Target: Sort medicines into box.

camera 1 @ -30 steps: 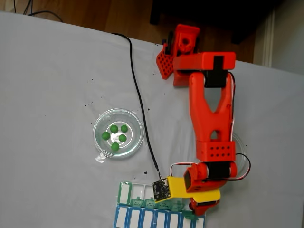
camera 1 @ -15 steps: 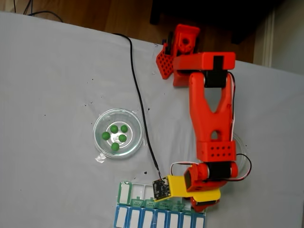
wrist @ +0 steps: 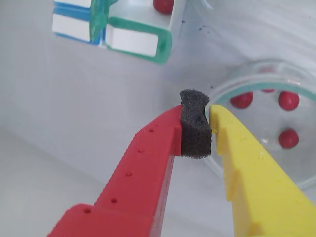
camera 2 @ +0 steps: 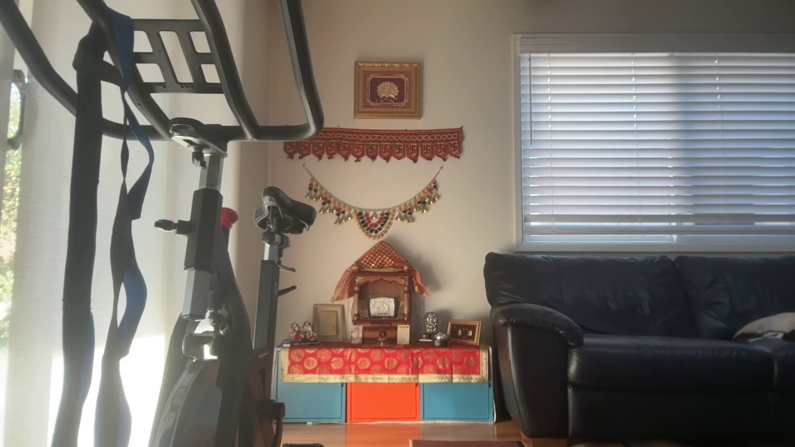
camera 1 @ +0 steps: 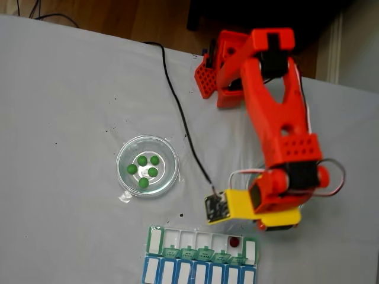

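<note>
In the wrist view my gripper (wrist: 196,116) is shut, its red and yellow fingers pressed on their own black foam pad (wrist: 195,129) with no ball between them. It hovers beside a clear dish (wrist: 224,89) holding several dark red medicines (wrist: 288,100). The box (camera 1: 177,238), with green lids, lies near the table's front edge, and one red ball (camera 1: 234,241) sits in a compartment near its right end. That ball (wrist: 163,5) also shows at the wrist view's top edge. Several green medicines (camera 1: 153,171) rest in another clear dish (camera 1: 127,155) on the left. The arm (camera 1: 278,136) covers the red dish in the fixed view.
A blue-lidded organizer row (camera 1: 201,273) lies right against the box's front side. A black cable (camera 1: 177,118) runs across the white table to the wrist camera board (camera 1: 215,207). The other view shows a room with an exercise bike (camera 2: 211,261) and a sofa (camera 2: 640,341).
The arm has lifted and drawn back from the box toward the red dish. A red ball now lies uncovered in a right-hand compartment of the green-lidded row.
</note>
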### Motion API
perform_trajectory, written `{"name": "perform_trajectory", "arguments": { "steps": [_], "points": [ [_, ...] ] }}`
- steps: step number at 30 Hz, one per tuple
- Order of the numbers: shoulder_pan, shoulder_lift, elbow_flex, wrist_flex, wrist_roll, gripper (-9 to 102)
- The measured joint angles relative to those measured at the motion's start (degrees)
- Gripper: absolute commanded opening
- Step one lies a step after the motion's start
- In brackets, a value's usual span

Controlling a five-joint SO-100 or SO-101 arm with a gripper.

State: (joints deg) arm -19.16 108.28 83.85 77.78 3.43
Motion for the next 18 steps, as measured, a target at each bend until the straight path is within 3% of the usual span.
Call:
{"name": "perform_trajectory", "arguments": {
  "steps": [6, 18],
  "points": [
    [-8.3, 1.1, 1.1, 7.6, -7.4, 1],
    [-16.6, -2.5, 9.1, 9.5, -10.1, 1]
  ]
}}
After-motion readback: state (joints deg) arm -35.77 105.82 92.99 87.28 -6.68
